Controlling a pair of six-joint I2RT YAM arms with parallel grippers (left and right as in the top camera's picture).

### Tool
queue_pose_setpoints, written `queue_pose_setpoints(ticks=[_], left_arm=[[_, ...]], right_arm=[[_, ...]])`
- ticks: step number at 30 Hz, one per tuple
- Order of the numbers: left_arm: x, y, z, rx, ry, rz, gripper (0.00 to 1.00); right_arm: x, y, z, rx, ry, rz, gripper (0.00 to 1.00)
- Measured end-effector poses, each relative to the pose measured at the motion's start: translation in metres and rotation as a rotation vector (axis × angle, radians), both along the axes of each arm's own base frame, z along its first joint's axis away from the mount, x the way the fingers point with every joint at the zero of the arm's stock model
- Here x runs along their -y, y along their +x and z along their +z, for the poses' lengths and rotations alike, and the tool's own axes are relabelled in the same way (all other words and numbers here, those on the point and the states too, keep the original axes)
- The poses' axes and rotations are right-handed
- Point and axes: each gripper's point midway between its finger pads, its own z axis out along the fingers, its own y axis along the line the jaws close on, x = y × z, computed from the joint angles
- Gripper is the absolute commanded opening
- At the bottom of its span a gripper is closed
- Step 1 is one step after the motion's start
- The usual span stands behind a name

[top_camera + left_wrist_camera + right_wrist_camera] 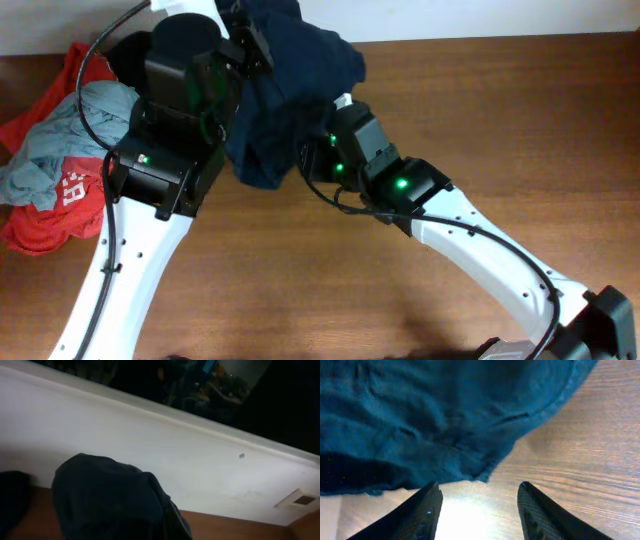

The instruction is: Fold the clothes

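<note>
L gripper (248,42) clenched on navy shorts (290,95), held up so they hang out; R gripper (479,489) released, empty, just beside them.

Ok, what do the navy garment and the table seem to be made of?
The navy garment: soft cloth, probably cotton-like knit or weave, matte; it creases, sags and shows a stitched hem. The table: wood or wood-look laminate, smooth with slight sheen; grain lines and a bright glare show.

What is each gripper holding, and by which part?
The left gripper holds the navy garment by a bunched fold, exact part unclear; the right gripper is open, empty.
</note>
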Motion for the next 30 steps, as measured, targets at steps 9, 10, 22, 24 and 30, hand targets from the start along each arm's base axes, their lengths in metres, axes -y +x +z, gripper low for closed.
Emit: queue_pose_setpoints(ticks=[9, 10, 22, 24, 30], left_arm=[[0.001, -0.001, -0.003, -0.012, 0.004, -0.004, 0.01], [0.001, -0.001, -0.004, -0.014, 0.005, -0.005, 0.01], [0.000, -0.001, -0.008, -0.030, 0.012, -0.005, 0.01], [0.000, -0.001, -0.008, -0.030, 0.012, -0.005, 0.01], [0.002, 0.002, -0.013, -0.041, 0.016, -0.005, 0.01]], right_arm=[[0.016, 0.024, -0.013, -0.052, 0.061, -0.108, 0.53], [0.013, 0.026, -0.015, -0.053, 0.066, -0.104, 0.53], [-0.022, 0.030, -0.019, -0.078, 0.195, 0.006, 0.59], [-0.025, 0.029, -0.016, -0.078, 0.211, 0.023, 0.60], [-0.027, 0.027, -0.016, -0.087, 0.220, 0.039, 0.61]])
